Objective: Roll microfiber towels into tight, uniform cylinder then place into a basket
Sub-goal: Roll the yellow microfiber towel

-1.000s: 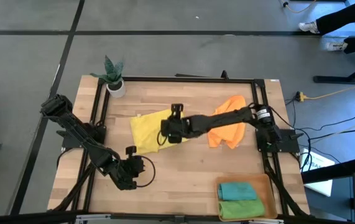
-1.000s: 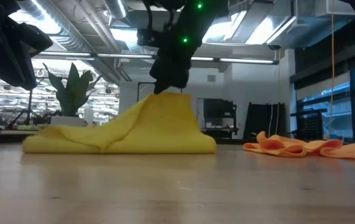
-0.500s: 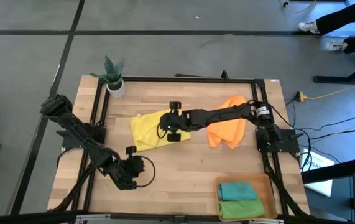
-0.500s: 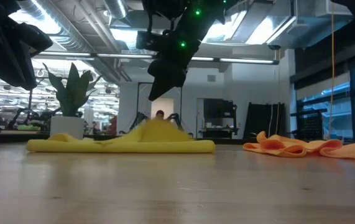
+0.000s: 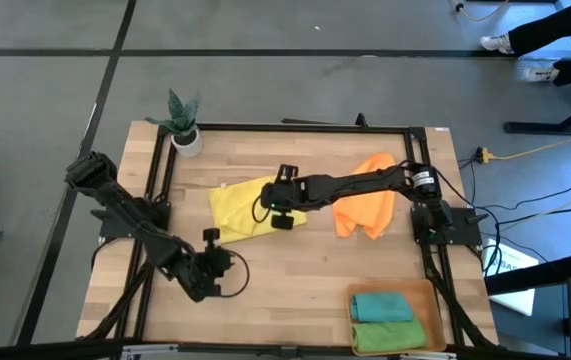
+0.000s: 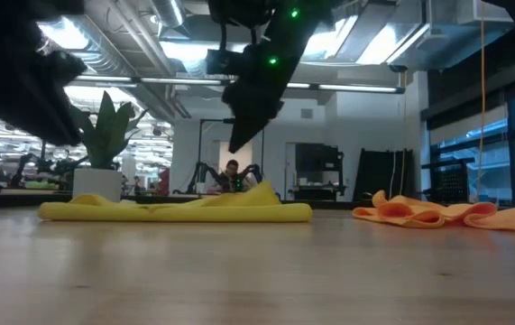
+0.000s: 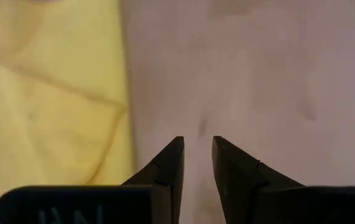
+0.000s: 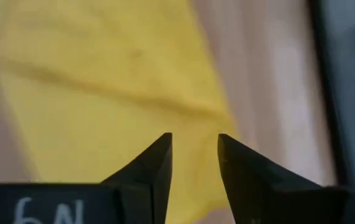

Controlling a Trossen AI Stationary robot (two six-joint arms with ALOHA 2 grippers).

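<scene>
Taking the yellow towel (image 5: pixel 237 208) as landmark: bare surface (image 5: pixel 305 270) lies open on its near side. The orange towel (image 5: pixel 365 208) blocks its right, the plant pot (image 5: pixel 186 140) its far-left corner, and the right claw (image 5: pixel 274 206) hangs above its right edge.

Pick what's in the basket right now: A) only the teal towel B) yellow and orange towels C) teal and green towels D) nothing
C: the high view shows the teal towel and green towel rolled side by side inside the basket, while the yellow towel and orange towel lie on the table.
</scene>
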